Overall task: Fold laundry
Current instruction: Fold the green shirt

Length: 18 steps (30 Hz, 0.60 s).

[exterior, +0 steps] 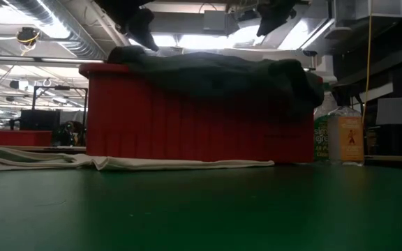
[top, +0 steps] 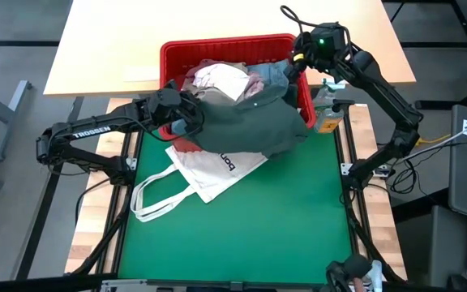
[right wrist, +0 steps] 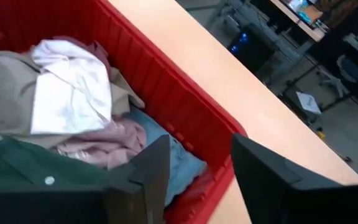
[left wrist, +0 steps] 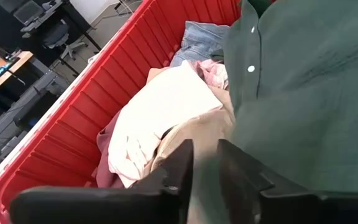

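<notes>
Across the desk [top: 242, 235], green mat in front and pale wood behind, the largest thing is the red plastic basket [top: 217, 49], its long side running left to right at the mat's back edge. Draped over its front wall is the dark green top [top: 254, 122], the biggest piece of the laundry; its long axis runs along the basket's front from the right side to the left corner, with the lower part hanging out above the mat and a row of small white buttons along one edge. Inside the basket lie beige trousers [left wrist: 191, 134], a cream-white garment [top: 221, 77] on top of the pile, a mottled pink top [right wrist: 104, 146] and light blue denim jeans [right wrist: 176, 162] bunched at the right end.

On the mat in front of the basket a white tote bag [top: 209, 170] lies flat, its handles pointing forward and left.

Over the basket's left front corner the left gripper [top: 181, 122] sits at the green top's edge, jaws a narrow way apart with nothing between them. Above the right back corner the right gripper [top: 298, 58] hangs with jaws well apart, holding nothing.
</notes>
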### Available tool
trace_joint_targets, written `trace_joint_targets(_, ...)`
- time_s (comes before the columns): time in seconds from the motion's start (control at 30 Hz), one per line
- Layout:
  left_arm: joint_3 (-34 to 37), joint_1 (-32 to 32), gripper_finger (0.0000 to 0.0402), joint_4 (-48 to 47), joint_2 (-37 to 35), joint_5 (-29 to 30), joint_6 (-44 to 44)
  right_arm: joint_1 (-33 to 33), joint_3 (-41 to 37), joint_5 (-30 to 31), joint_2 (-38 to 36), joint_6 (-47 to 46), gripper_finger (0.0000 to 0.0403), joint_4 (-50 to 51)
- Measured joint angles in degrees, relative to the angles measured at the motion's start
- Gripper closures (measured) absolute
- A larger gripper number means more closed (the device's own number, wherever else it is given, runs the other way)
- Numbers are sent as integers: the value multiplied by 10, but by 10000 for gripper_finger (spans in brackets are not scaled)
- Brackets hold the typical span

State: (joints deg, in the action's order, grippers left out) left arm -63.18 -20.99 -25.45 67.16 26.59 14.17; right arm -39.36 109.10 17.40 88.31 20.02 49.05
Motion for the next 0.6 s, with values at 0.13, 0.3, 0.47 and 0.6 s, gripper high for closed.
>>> trace_joint_targets(0.13,0,0,295,0,0,0,0,7,0,-5,-15,0,222,55)
trace_joint_targets(0.3,0,0,271,0,0,0,0,38,0,-25,-34,0,221,168)
trace_joint_targets(0.47,0,0,265,0,0,0,0,92,1,-75,-39,-1,221,301)
trace_joint_targets(0.6,0,0,264,0,0,-1,-1,137,-8,-80,-39,-25,221,371)
